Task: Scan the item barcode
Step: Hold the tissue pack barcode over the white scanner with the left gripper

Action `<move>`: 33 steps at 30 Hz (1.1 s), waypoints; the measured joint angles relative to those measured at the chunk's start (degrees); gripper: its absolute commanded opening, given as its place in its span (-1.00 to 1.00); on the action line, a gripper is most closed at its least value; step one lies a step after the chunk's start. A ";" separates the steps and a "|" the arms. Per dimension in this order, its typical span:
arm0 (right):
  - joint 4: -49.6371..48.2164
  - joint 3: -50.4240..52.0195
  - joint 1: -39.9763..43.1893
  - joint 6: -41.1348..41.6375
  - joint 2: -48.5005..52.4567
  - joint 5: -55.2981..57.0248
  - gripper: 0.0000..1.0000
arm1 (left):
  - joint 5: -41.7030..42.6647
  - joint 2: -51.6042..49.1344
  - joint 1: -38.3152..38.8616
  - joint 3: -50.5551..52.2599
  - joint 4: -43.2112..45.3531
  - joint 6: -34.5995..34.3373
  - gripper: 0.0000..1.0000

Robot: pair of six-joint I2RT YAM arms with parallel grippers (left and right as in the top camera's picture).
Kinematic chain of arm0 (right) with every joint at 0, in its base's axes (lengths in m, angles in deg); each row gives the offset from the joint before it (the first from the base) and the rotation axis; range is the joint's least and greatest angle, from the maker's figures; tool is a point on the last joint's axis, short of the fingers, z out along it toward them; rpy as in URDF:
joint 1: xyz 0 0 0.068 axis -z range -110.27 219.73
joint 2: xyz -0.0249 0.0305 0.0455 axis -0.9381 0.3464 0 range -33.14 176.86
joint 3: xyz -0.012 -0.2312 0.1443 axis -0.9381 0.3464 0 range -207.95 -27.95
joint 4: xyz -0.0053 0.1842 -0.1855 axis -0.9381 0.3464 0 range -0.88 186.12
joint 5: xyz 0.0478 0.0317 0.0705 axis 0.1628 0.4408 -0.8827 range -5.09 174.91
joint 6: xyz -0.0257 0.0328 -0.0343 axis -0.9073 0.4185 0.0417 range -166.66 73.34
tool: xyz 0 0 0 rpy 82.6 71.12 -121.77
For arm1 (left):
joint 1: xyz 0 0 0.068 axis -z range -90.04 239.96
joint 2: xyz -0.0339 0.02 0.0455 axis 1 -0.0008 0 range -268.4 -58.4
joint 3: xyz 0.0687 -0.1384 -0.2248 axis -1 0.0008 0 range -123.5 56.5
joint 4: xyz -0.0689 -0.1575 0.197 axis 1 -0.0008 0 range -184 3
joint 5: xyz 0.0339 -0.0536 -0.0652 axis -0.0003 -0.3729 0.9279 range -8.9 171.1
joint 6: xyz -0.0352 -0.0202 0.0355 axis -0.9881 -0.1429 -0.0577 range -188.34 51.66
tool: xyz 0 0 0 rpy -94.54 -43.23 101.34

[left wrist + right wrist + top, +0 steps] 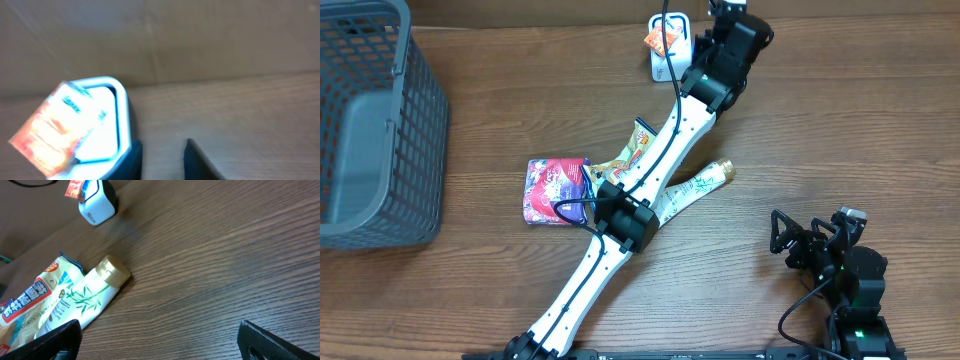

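A small orange packet (660, 40) leans on the white barcode scanner (670, 62) at the table's far edge. The left wrist view shows the same packet (52, 130), blurred, over the scanner's bright face (112, 120). My left gripper (723, 10) hovers just right of the scanner. Its jaws (162, 160) stand a little apart, with only bare table between them, so it is open. My right gripper (810, 230) rests near the front right, wide open and holding nothing (160, 340). From the right wrist the scanner (97, 205) and packet (75, 189) appear far off.
A white tube with a gold cap (695, 188) (85, 297) and a yellow snack packet (638, 145) (30, 300) lie under the left arm. A pink packet (555, 190) lies mid-table. A grey basket (370, 130) stands at the left.
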 measured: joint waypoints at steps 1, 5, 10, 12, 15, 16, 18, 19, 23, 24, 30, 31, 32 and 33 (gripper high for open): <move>-0.04 0.00 0.00 0.00 0.00 0.00 1.00 | 0.87 0.04 0.02 0.00 -1.01 -0.81 0.12; -0.07 0.00 0.00 0.00 0.00 -0.02 1.00 | 3.32 1.36 -1.55 0.02 -5.05 -3.04 0.69; -0.07 0.00 0.00 -0.02 0.00 0.00 1.00 | 8.87 5.60 -7.91 0.02 -8.37 -2.27 0.68; -0.07 0.00 0.00 0.00 0.00 0.00 1.00 | 13.42 7.39 -11.91 -0.04 -8.87 -0.98 0.66; -0.04 0.00 0.00 0.00 0.00 0.00 1.00 | 18.78 8.79 -17.55 -0.28 -10.38 0.33 0.63; -0.07 0.00 0.00 0.02 0.00 0.00 1.00 | 20.02 8.85 -19.28 -0.28 -10.75 0.57 0.63; -0.04 0.00 0.00 0.02 0.00 -0.02 1.00 | 22.16 8.87 -21.84 -0.20 -11.54 1.66 0.63; -0.09 0.00 0.00 0.00 0.00 0.00 1.00 | 23.17 8.87 -22.60 0.13 -11.78 2.34 0.63; -0.07 0.00 0.00 0.02 0.00 0.00 1.00 | 25.92 8.87 -22.25 0.50 -12.85 5.95 0.62; -0.07 0.00 0.00 0.02 0.00 0.00 1.00 | 26.43 8.87 -21.53 0.66 -12.96 6.69 0.61; -0.07 0.00 0.00 0.00 0.00 -0.02 1.00 | 28.61 8.87 -16.98 3.13 -14.32 9.60 0.61; -0.04 0.00 0.00 0.00 0.00 0.00 1.00 | 29.03 8.87 -16.48 3.61 -14.34 9.64 0.60; -0.04 0.00 0.00 0.00 0.00 0.00 1.00 | 29.27 8.87 -16.15 4.17 -14.32 9.68 0.60; -0.07 0.00 0.00 -0.02 0.00 0.00 1.00 | 29.53 8.87 -16.11 4.57 -14.29 9.79 0.60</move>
